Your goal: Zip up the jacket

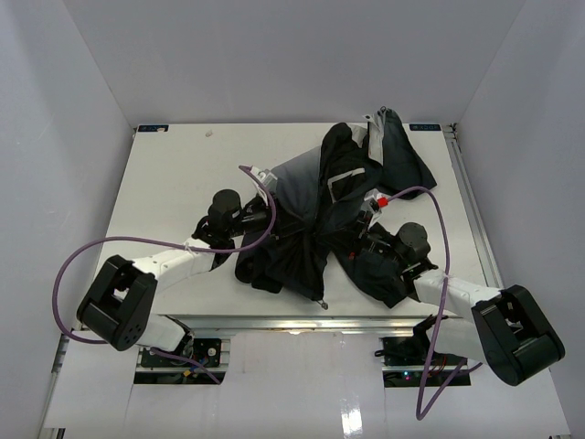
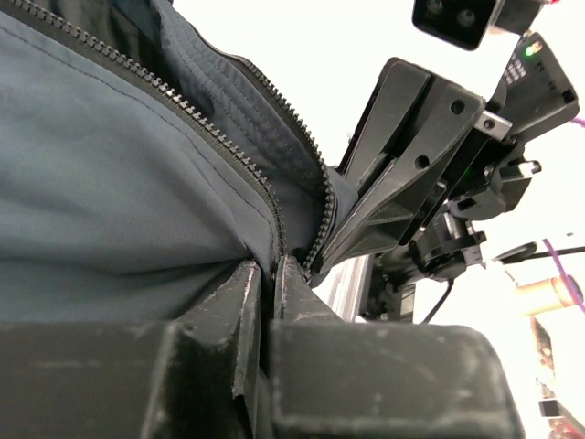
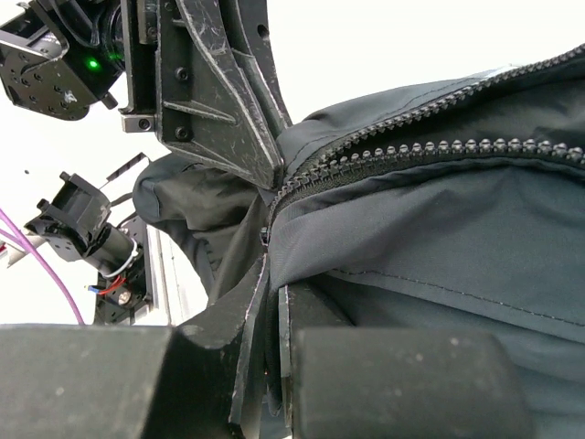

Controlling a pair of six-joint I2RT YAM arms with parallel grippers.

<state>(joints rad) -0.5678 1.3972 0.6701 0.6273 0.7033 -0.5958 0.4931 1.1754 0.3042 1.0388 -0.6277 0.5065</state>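
Near the centre of the overhead frame, the left fingers (image 2: 247,297) come in from the lower left. Their wrist camera shows them nearly together, pinching a fold of the large, soft charcoal-black fabric jacket (image 1: 311,183) right beside one row of dark zipper teeth (image 2: 201,119).

Centre frame, the jacket sits bunched in a heap on the white desk (image 1: 174,174). Its middle is lifted between the two sets of fingers, and one dark part is flung toward the upper right.

On the right, the right fingers (image 3: 249,315) are clamped narrow on the opposite front edge with fabric caught between them. In that wrist view the two tooth rows run in from the right and converge just above them. The two sets of tips sit almost touching.

My read: this is the line-up step, with the bottom ends brought together and nothing meshed yet. The next move calls for seating one bottom end into the other, though I can't make out the joining hardware, then a steady pull along the teeth.
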